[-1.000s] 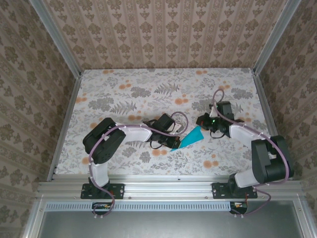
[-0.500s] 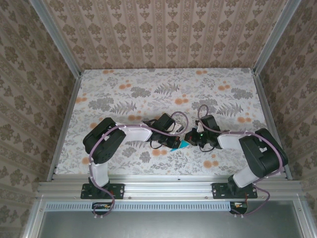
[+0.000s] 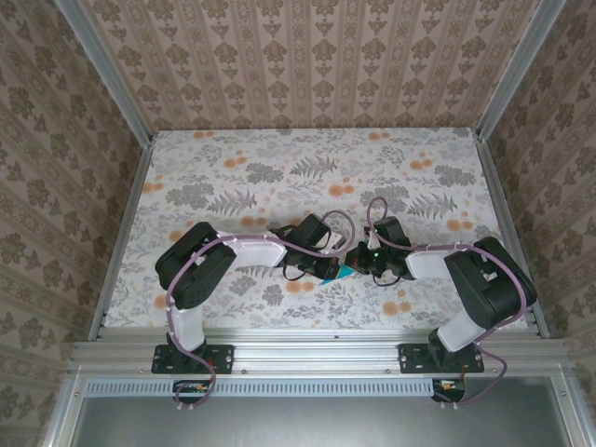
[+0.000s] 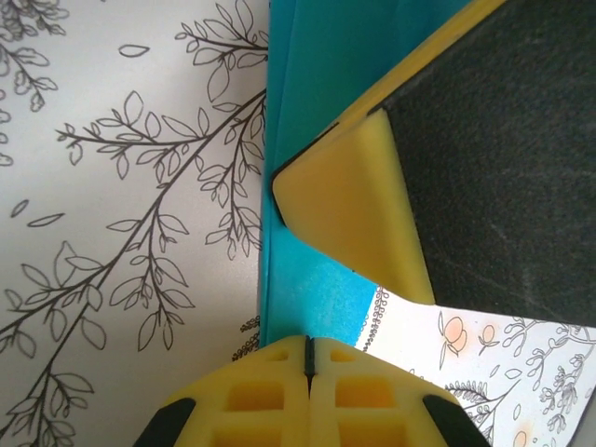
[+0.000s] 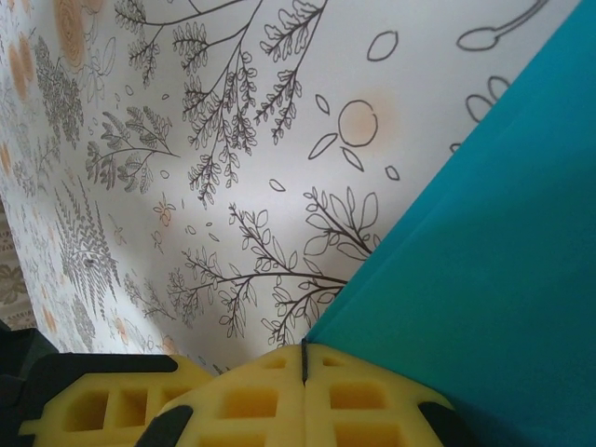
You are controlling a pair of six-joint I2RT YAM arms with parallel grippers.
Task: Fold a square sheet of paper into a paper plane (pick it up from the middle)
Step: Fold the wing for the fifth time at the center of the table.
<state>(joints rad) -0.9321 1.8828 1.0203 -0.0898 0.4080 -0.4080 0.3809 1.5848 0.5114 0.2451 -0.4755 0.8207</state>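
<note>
L gripper (image 4: pixel 307 348) pinching teal paper (image 4: pixel 312 102), R gripper (image 5: pixel 304 356) likewise

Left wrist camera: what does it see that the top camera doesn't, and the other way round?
Close up, the left wrist view reveals layered folds along the edge of the paper, the yellow jaws of the left arm shut on it, and a yellow pad of the right arm over it. The top view adds both whole arms, the far edge of the table and the patterned walls. Shared: teal paper and flowery table.

Left arm (image 3: pixel 200 265) and right arm (image 3: pixel 484 289): black joints are linked by white segments, lilac cables (image 3: pixel 242 239) alongside (pincer pads (image 4: pixel 261 396) are yellow and ribbed).
</note>
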